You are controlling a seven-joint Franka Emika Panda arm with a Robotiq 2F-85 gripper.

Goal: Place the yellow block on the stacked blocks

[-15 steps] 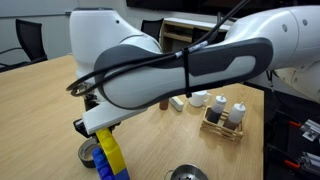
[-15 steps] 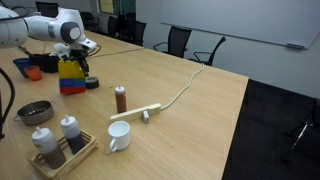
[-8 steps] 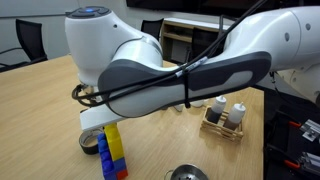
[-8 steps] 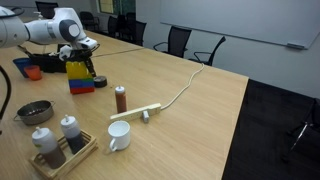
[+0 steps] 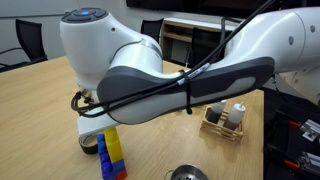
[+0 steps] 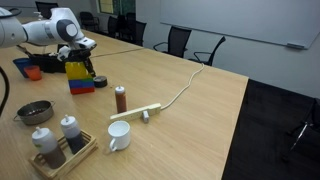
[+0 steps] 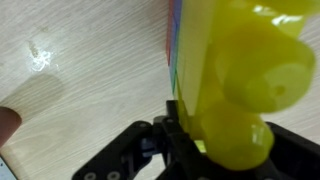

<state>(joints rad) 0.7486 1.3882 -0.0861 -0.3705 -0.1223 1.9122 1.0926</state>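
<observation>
The stacked blocks stand on the wooden table, yellow bricks on top of red and blue ones; they also show in an exterior view. My gripper is right at the top of the stack. In the wrist view my gripper is shut on the yellow block, which fills the space between the black fingers and sits against the top of the stacked blocks. The right finger is hidden behind the yellow plastic. The arm hides the gripper in an exterior view.
A tape roll lies beside the stack. A brown bottle, a white mug, a white strip with a cable, a metal bowl and a wooden tray of bottles stand on the table.
The arm has moved a little sideways, staying at the top of the stack. The stack has shifted slightly along the table. In the last half second almost nothing moved.
</observation>
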